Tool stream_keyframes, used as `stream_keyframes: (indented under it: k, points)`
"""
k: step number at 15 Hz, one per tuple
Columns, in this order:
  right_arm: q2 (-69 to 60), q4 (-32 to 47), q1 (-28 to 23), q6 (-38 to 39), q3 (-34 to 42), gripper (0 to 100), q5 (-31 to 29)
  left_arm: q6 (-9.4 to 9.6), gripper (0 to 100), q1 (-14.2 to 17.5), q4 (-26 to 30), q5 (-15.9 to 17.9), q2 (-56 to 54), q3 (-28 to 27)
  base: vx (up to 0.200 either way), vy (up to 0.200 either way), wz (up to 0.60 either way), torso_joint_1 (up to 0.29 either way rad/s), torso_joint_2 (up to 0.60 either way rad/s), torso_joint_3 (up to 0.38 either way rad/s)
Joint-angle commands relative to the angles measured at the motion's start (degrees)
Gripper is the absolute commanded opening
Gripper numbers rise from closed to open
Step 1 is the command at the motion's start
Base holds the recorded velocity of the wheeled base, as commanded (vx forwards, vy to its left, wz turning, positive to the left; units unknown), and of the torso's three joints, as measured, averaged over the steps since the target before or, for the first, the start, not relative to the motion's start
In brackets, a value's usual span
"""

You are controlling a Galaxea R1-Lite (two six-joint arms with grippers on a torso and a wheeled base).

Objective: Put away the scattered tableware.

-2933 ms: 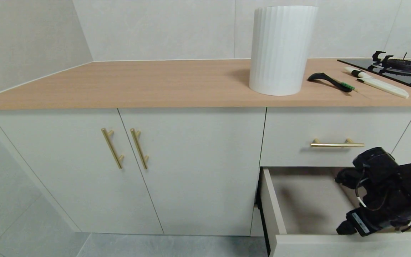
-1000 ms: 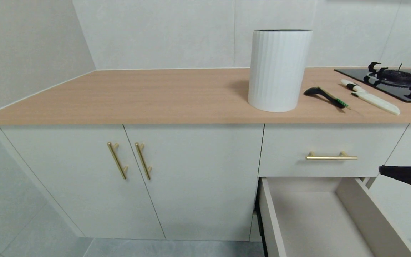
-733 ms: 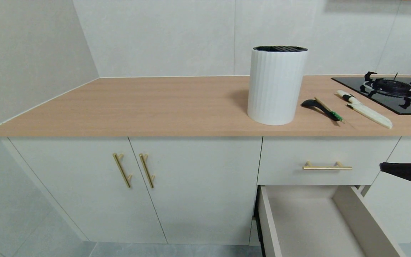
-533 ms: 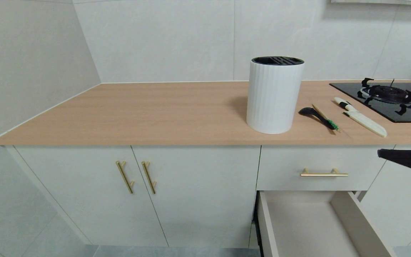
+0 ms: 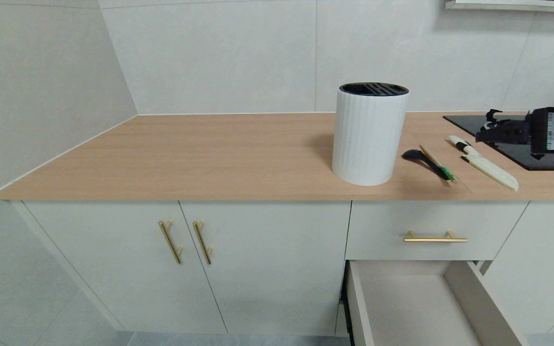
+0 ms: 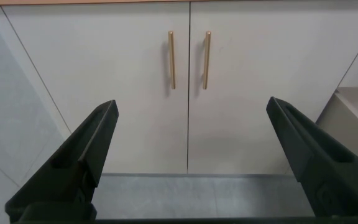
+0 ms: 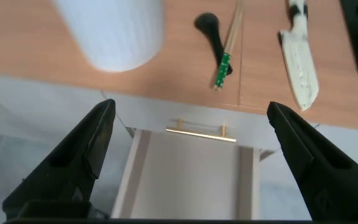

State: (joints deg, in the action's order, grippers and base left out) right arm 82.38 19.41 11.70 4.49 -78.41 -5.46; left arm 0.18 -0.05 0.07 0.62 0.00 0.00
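Right end effector [image 7: 189, 109] was spread wide, empty, near knife [image 7: 300, 62]: looked light, stiff, sharp blade; I'd grip the handle [image 7: 298, 15].

Soft, even light is brightening the worktop [image 5: 209, 154]. The white holder [image 5: 370, 134] is casting a faint shadow leftward, and straight lines are bowing at the head view's edges.

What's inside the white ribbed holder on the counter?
The white holder shows a black slotted insert at its mouth, with nothing sticking out. Whatever lies below the slots is hidden by the insert and the holder's own side.
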Motion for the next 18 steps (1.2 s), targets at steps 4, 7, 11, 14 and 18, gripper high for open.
stream_keyframes:
  k: [4, 7, 11, 14, 18]
  points:
    - [18.6, 7.05, -5.55, 3.16, -12.64, 100, -0.34, -0.01, 100, 0.05, 0.01, -0.01, 0.0, 0.0, 0.0, 0.0, 0.0, 0.0, 0.0, 0.0]
    - [21.94, 6.78, -6.43, 2.9, -13.0, 100, -0.6, -0.01, 100, 0.05, 0.01, -0.01, 0.0, 0.0, 0.0, 0.0, 0.0, 0.0, 0.0, 0.0]
    - [25.37, 5.99, -6.25, 2.63, -13.26, 100, -1.48, -0.01, 100, -0.04, 0.01, -0.01, 0.0, 0.0, 0.0, 0.0, 0.0, 0.0, 0.0, 0.0]
    - [27.39, 5.38, -5.99, 2.72, -13.7, 100, -3.06, -0.01, 100, 0.05, 0.01, -0.01, 0.0, 0.0, 0.0, 0.0, 0.0, 0.0, 0.0, 0.0]
    - [27.92, 5.03, -5.64, 2.72, -13.88, 100, -3.06, -0.01, 100, 0.05, 0.01, -0.01, 0.0, 0.0, 0.0, 0.0, 0.0, 0.0, 0.0, 0.0]
